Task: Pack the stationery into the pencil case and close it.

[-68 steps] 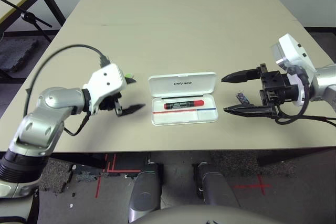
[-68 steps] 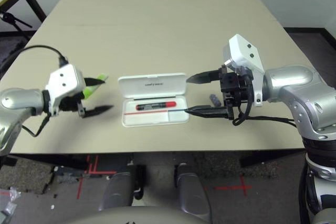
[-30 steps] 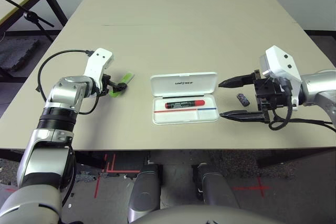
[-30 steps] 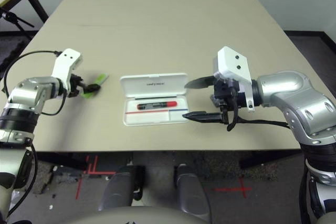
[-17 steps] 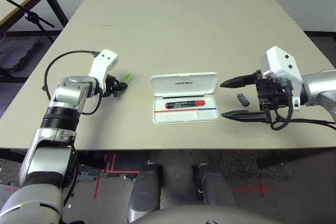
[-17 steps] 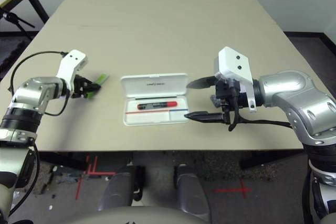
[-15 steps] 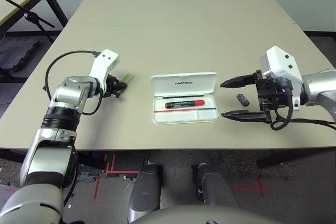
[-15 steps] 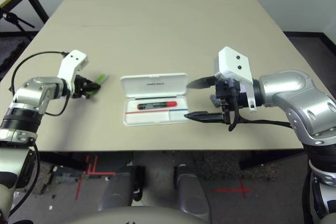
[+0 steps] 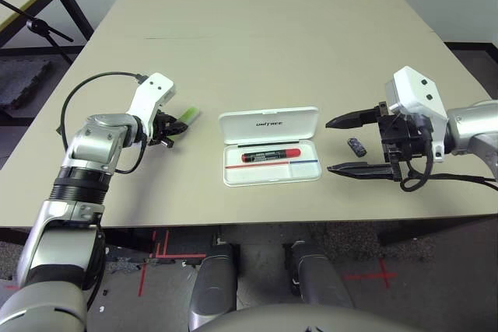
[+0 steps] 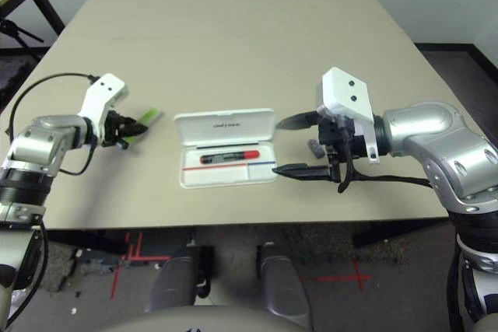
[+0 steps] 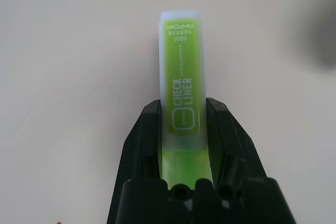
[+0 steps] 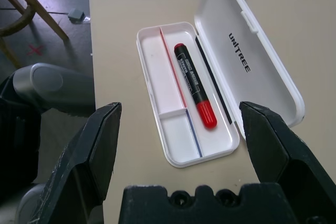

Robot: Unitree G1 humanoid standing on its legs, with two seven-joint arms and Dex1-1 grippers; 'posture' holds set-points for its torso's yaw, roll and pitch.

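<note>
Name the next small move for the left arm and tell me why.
Probably carry the highlighter toward the open pencil case. The left gripper is already shut on it, seen in the left wrist view, and the case lies open with only the red marker inside.

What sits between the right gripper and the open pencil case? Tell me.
The tiny dark grey block lies on the table there, just off the pencil case, beside the right gripper and its open fingers, seen in the left eye view.
</note>
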